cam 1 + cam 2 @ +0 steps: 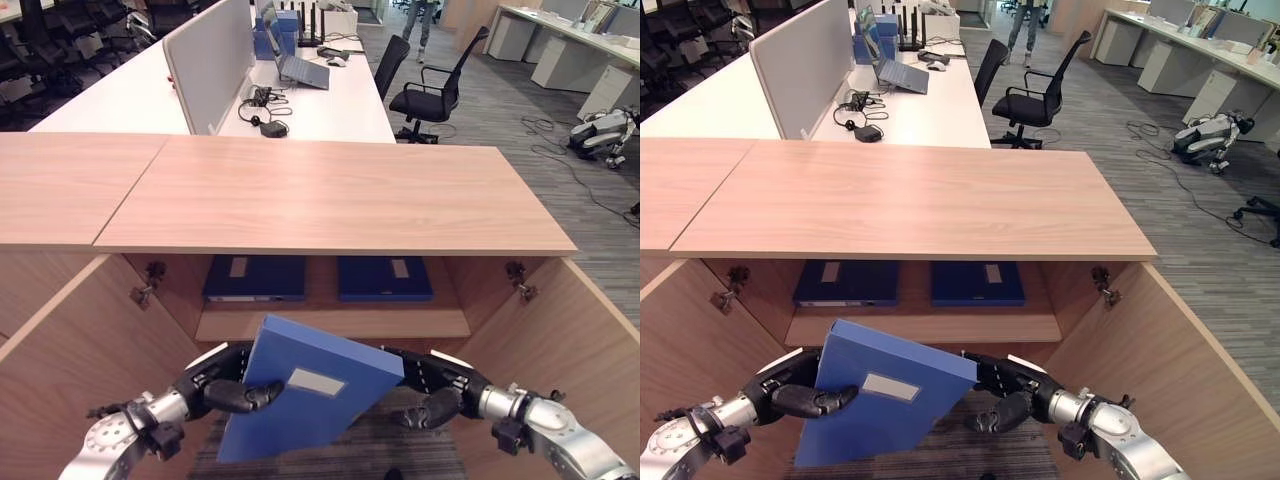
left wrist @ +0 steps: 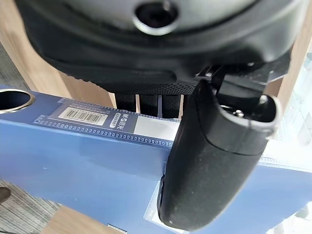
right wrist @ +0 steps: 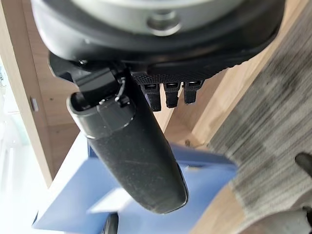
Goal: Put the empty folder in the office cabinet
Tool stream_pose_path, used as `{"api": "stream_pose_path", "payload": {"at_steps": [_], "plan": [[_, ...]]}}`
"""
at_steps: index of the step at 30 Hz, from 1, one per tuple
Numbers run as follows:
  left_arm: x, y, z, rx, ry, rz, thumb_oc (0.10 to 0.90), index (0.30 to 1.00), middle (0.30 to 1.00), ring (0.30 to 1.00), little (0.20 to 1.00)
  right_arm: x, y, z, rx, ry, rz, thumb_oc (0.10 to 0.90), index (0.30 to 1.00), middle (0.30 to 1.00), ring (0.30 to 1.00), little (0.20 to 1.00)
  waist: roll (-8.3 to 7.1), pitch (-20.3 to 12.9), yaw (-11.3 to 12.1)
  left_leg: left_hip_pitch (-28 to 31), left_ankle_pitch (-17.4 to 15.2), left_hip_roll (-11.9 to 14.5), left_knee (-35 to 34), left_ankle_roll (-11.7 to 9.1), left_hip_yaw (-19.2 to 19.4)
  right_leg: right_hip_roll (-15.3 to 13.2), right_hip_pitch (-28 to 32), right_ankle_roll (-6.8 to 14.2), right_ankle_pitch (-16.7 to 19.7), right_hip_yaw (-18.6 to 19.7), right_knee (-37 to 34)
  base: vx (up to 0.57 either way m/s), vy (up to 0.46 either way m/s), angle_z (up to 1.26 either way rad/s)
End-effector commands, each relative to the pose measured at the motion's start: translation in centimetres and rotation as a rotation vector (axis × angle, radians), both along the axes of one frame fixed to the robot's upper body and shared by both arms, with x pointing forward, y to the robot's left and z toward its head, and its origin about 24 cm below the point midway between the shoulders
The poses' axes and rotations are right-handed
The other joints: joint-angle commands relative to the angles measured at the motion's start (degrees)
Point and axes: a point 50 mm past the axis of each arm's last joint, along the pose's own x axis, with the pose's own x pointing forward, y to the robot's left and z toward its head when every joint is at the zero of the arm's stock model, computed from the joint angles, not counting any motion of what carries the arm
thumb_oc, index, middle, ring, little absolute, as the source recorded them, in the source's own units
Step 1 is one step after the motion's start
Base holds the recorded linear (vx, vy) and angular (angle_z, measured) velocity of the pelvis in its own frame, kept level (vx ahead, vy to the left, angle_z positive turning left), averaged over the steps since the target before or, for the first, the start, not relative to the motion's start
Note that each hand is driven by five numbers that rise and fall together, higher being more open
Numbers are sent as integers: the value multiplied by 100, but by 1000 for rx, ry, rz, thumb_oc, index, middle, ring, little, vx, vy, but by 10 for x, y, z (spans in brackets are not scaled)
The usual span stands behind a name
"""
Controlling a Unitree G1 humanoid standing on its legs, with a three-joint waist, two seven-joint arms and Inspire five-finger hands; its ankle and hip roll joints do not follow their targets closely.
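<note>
Left hand [image 1: 232,393] nearest us, thumb over front face of blue folder [image 1: 310,385], fingers behind it: clamped on folder's left edge. Right hand [image 1: 436,398] at folder's right edge; its fingers are open, not gripping. Folder hangs tilted between both hands, in front of open office cabinet [image 1: 330,200]. Shelf [image 1: 330,322] lies straight ahead, slightly above, already holding two dark folders [image 1: 256,277]. We judge push goes forward.
</note>
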Motion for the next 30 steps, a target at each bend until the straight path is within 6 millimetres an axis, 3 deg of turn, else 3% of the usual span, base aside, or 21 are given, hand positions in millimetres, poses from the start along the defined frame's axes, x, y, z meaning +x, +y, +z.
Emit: {"api": "stream_pose_path", "payload": {"at_steps": [1, 9, 16, 30], "plan": [[37, 5, 50, -5, -263, -40, 400, 300, 300, 300, 300, 40, -7, 45, -18, -256, 19, 800, 900, 900, 900, 900, 85, -238, 90, 266, -850, 120, -23, 52, -57, -224, 127, 539, -302, -26, 2, 0, 0, 0], [41, 9, 50, 15, -258, -35, 400, 300, 300, 300, 300, 47, -22, 46, -106, -249, 4, 800, 900, 900, 900, 900, 41, -227, 118, 250, -838, 114, -23, 44, -29, -243, 125, 556, -267, -73, 2, 0, 0, 0], [43, 5, 51, -21, -274, -33, 400, 300, 300, 300, 300, 48, -22, 44, -99, -235, 1, 800, 900, 900, 900, 900, -1, -225, 125, 235, -832, 112, -23, 37, -27, -241, 107, 554, -256, -65, 2, 0, 0, 0], [53, -9, 52, -72, -357, 19, 400, 300, 300, 300, 300, 35, 25, 16, 40, -120, 118, 800, 900, 900, 900, 900, -19, -217, 110, 295, -864, 112, -23, 32, 32, -218, 113, 516, -269, 1, 2, 0, 0, 0]]}}
